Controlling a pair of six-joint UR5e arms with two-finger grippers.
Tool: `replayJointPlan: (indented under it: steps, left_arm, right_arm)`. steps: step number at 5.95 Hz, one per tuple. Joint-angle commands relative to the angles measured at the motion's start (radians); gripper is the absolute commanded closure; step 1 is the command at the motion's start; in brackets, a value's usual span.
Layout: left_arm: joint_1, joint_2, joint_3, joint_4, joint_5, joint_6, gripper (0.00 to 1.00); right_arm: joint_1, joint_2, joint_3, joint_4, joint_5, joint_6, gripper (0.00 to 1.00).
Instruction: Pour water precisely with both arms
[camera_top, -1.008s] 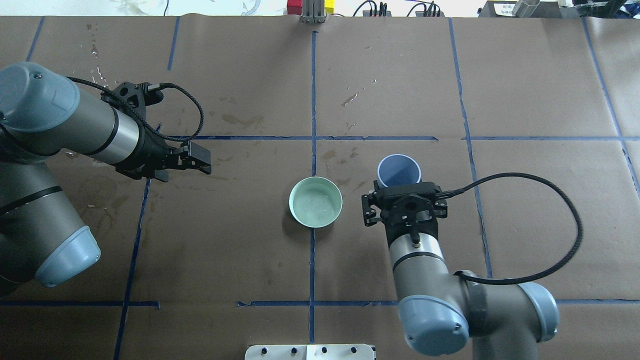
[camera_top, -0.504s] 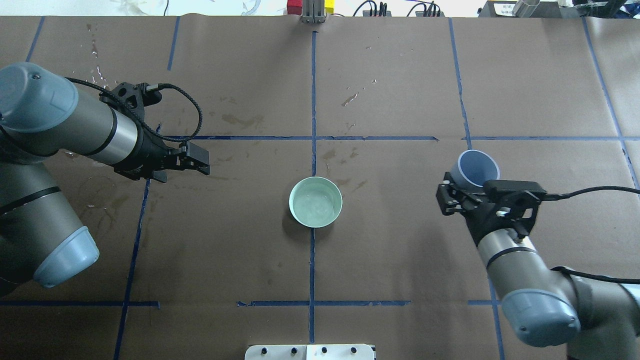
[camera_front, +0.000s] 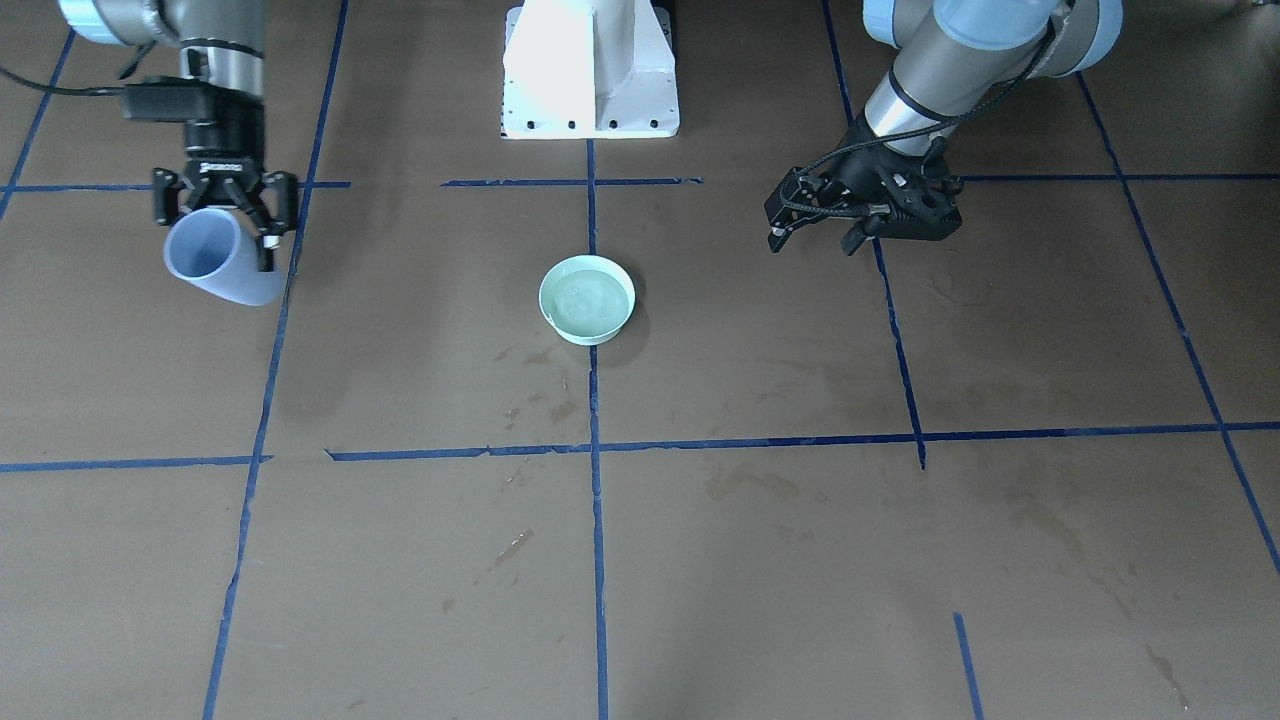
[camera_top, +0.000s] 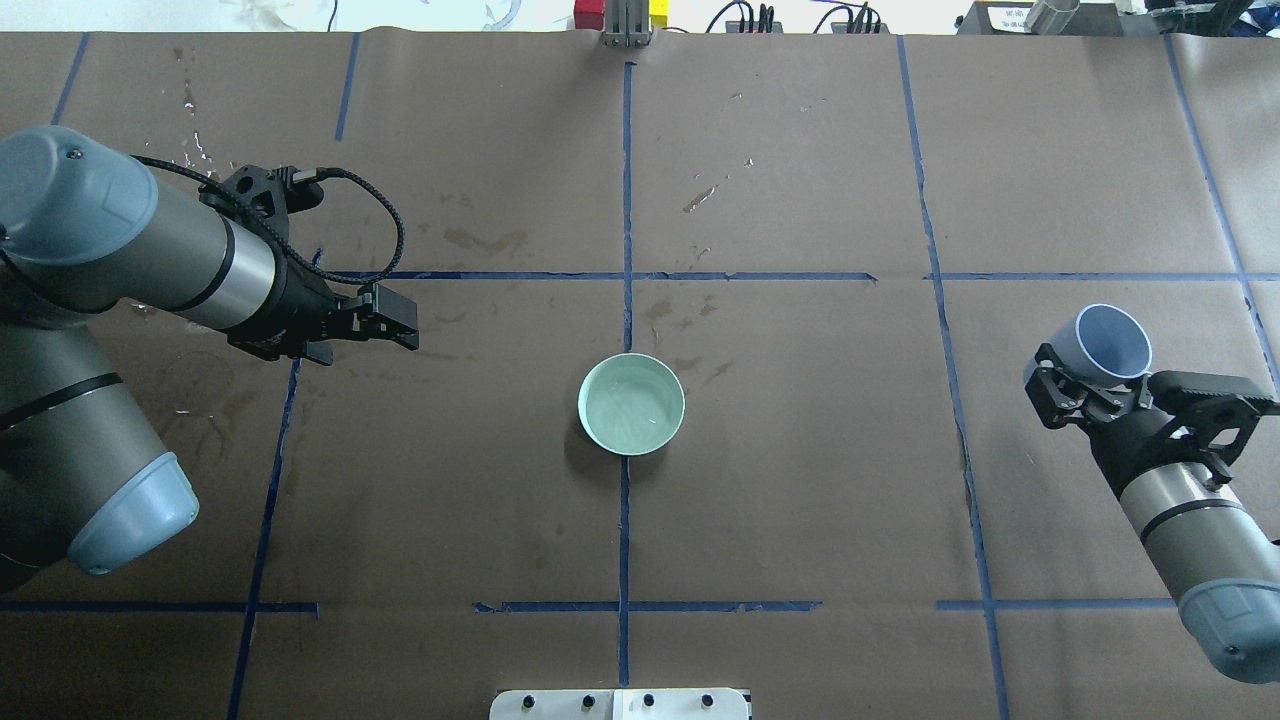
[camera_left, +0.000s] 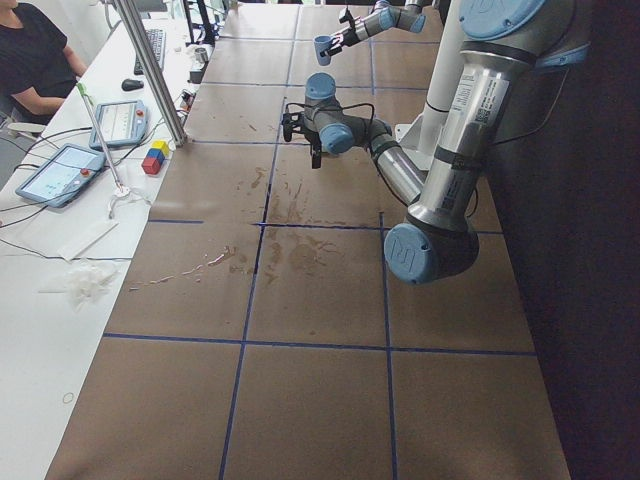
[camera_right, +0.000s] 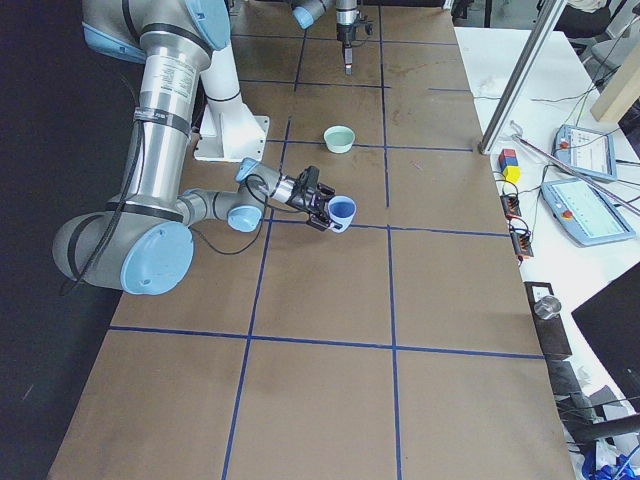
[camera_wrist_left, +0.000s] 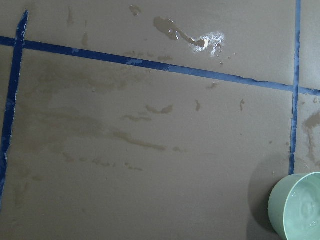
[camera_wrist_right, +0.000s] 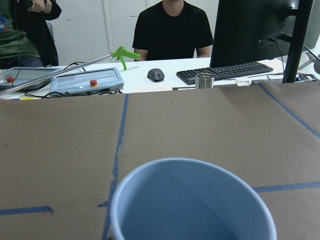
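My right gripper (camera_top: 1090, 385) is shut on a light-blue cup (camera_top: 1110, 345) and holds it tilted above the table at the far right, well away from the bowl. In the front-facing view the cup (camera_front: 215, 262) hangs from the right gripper (camera_front: 220, 222) with its mouth towards the camera. The cup's rim fills the lower middle of the right wrist view (camera_wrist_right: 190, 205). A pale-green bowl (camera_top: 631, 403) with water in it stands at the table's middle. It also shows in the left wrist view (camera_wrist_left: 297, 210). My left gripper (camera_top: 395, 322) is open and empty, hovering left of the bowl.
The white pedestal base (camera_front: 590, 70) stands at the robot's side. Blue tape lines and wet stains (camera_wrist_left: 192, 37) mark the brown table cover. Beyond the far edge sit operators, a keyboard (camera_wrist_right: 225, 72), a metal cup (camera_wrist_right: 204, 80) and tablets (camera_right: 585, 210).
My right arm has swung the blue cup from just right of the bowl out to the table's far right. The left arm and the bowl have not moved.
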Motion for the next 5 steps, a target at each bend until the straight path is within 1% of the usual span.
replayJointPlan:
  steps: [1, 3, 5]
  left_arm:
    - [0.0, -0.001, -0.001, 0.0, 0.0, 0.0, 0.0]
    - [0.0, 0.001, -0.002, 0.0, 0.0, 0.0, 0.0]
    - [0.0, -0.001, -0.002, 0.0, 0.0, 0.0, 0.0]
  right_arm:
    - [0.014, -0.016, -0.19, 0.204, -0.023, -0.003, 1.0]
    - [0.016, -0.025, -0.206, 0.208, -0.08, -0.006, 1.0]
    - [0.011, -0.024, -0.227, 0.209, -0.078, -0.006, 0.99]
